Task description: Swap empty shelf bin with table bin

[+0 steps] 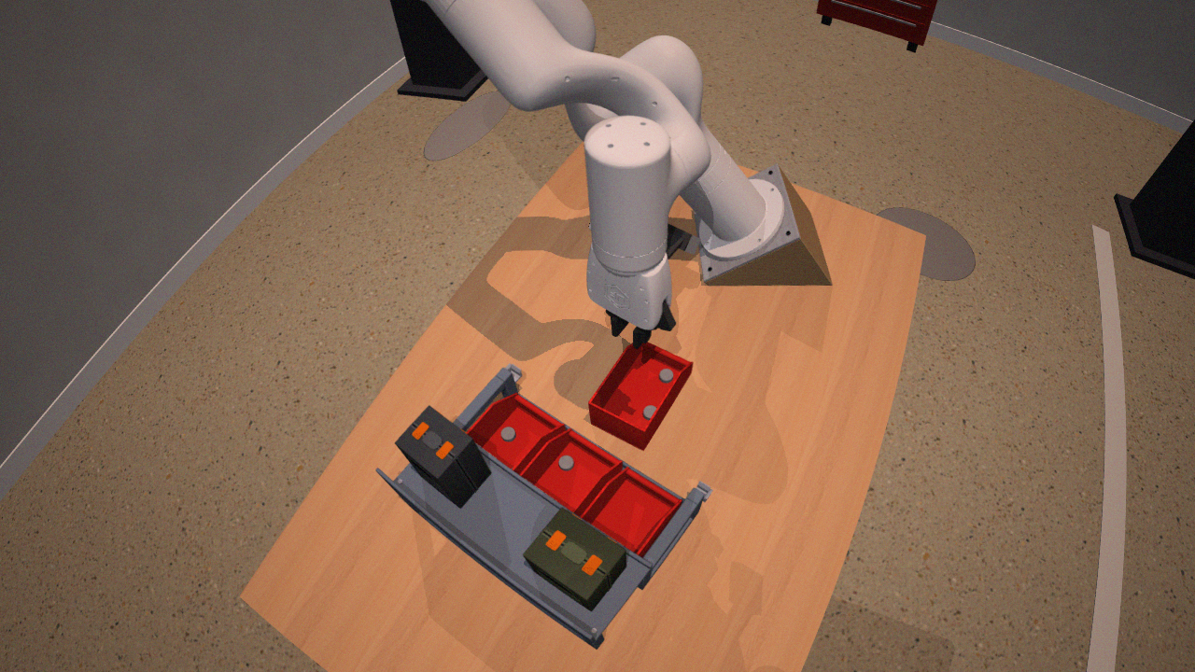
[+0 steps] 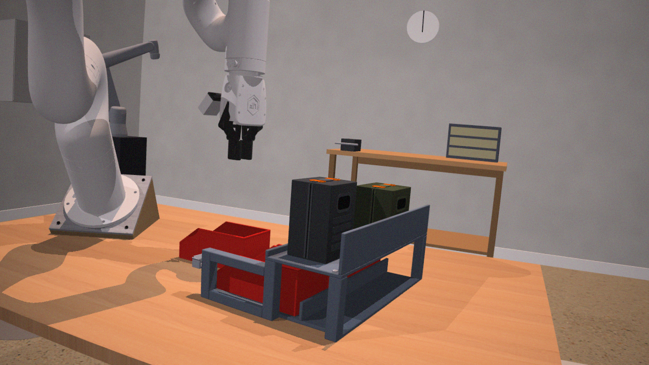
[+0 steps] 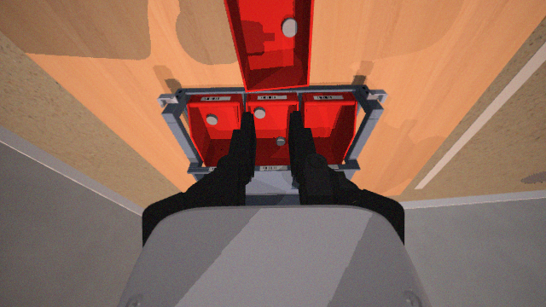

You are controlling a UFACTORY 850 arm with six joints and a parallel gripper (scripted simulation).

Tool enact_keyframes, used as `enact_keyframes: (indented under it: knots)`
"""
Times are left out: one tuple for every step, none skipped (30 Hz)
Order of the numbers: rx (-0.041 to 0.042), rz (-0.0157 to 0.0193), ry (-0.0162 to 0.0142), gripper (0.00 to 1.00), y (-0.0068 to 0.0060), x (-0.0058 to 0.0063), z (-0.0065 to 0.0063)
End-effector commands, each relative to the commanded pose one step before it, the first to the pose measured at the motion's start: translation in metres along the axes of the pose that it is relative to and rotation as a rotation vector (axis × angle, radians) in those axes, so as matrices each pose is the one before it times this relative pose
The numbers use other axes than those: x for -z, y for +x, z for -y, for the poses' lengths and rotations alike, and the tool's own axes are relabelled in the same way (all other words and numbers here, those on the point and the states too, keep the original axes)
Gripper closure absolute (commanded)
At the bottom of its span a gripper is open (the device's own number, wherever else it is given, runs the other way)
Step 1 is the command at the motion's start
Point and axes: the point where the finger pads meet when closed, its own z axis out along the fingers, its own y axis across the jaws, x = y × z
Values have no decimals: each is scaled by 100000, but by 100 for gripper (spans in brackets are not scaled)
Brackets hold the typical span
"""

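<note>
Empty bin [image 1: 632,508] [image 3: 329,117]: seated at one end of the shelf [image 1: 681,522] [image 2: 271,290] [image 3: 370,124]. My fingers [image 1: 640,336] [image 2: 246,149] hang high above the surface [image 1: 794,375] [image 2: 490,290] [image 3: 384,149], drawn near each other with a narrow gap, nothing pinched. Risks: descending this narrow may miss the wall I need; a poorly centred grip could nudge the neighbour; pulling before the rear end clears the board could jam it; tilting the loaded bin [image 1: 622,388] [image 2: 222,245] [image 3: 273,64] later could spill its parts.
</note>
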Motion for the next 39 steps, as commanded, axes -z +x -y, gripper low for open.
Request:
enact_keyframes:
  knots:
    - [-58, 91, -92, 100, -51, 51, -26]
    - [0, 0, 0, 100, 0, 0, 0]
    - [0, 0, 0, 100, 0, 0, 0]
    - [0, 0, 0, 100, 0, 0, 0]
    - [0, 0, 0, 100, 0, 0, 0]
    - [0, 0, 0, 100, 0, 0, 0]
    - [0, 0, 0, 100, 0, 0, 0]
    - [0, 0, 0, 100, 0, 0, 0]
    - [0, 0, 0, 100, 0, 0, 0]
    - [0, 0, 0, 100, 0, 0, 0]
    - [0, 0, 0, 100, 0, 0, 0]
    - [0, 0, 0, 100, 0, 0, 0]
    - [0, 0, 0, 100, 0, 0, 0]
    - [0, 0, 0, 100, 0, 0, 0]
    - [0, 0, 0, 100, 0, 0, 0]
    - [0, 0, 0, 100, 0, 0, 0]
    - [0, 0, 0, 100, 0, 0, 0]
    - [0, 0, 0, 100, 0, 0, 0]
    - [0, 0, 0, 100, 0, 0, 0]
    - [0, 0, 0, 100, 0, 0, 0]
    - [0, 0, 0, 100, 0, 0, 0]
    - [0, 0, 0, 100, 0, 0, 0]
    - [0, 0, 0, 100, 0, 0, 0]
    - [0, 0, 0, 100, 0, 0, 0]
    - [0, 0, 0, 100, 0, 0, 0]
    - [3, 1, 1, 100, 0, -4, 2]
    - [23, 7, 6, 100, 3, -25, 16]
    - [57, 17, 16, 100, 7, -62, 40]
    - [102, 29, 28, 100, 14, -111, 71]
    - [156, 42, 41, 100, 22, -167, 107]
    - [215, 54, 53, 100, 32, -227, 146]
    - [276, 63, 64, 100, 45, -286, 185]
    - [337, 67, 71, 100, 61, -342, 221]
    - [397, 67, 75, 100, 79, -393, 254]
    - [452, 60, 73, 100, 100, -435, 282]
    - [500, 48, 67, 100, 121, -468, 304]
    - [540, 32, 57, 100, 143, -490, 318]
    - [0, 0, 0, 100, 0, 0, 0]
    - [0, 0, 0, 100, 0, 0, 0]
